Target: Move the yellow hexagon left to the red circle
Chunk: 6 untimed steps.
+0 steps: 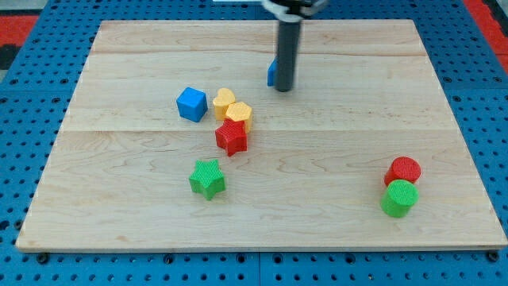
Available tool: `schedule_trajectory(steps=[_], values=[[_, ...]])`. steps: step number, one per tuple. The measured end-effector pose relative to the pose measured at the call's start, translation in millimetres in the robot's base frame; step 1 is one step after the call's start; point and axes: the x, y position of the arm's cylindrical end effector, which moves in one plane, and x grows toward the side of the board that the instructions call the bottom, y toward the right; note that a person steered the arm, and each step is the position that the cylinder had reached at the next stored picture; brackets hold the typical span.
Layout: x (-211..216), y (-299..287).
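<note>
My tip (283, 89) is a bare rod end, with nothing to open or close and nothing held. It stands on the board (143, 48) in the upper middle of the view. A blue block (271, 73) sits just behind the rod on its left side, mostly hidden, so its shape cannot be made out; it looks to be touching or almost touching the rod, though I cannot tell which.

The yellow hexagon (239, 116) lies below and to the view's left of my tip, near but apart from it. It touches a second yellow block (224, 102), which looks heart-shaped, on its upper left. Just beneath the hexagon, farther down from my tip, is the red star (231, 137), touching the hexagon's lower edge. The blue cube (191, 104) lies farther left of my tip, just beside the yellow heart-like block. The green star (207, 179) is well below my tip and to the left, apart from the red star.

The red circle (403, 171) is well away from my tip, down and to the view's right, near the board's right edge. The green circle (399, 198) sits directly below it, touching it. The hexagon and the red circle are well apart, with bare board between them, and my tip lies above that stretch, closer to the hexagon than to the red circle.

The board rests on a blue pegboard (48, 79).
</note>
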Motion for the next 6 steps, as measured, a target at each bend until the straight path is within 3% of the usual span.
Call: schedule_trajectory(steps=[2,4,6], values=[[38,-63],[70,-19],[124,-17]])
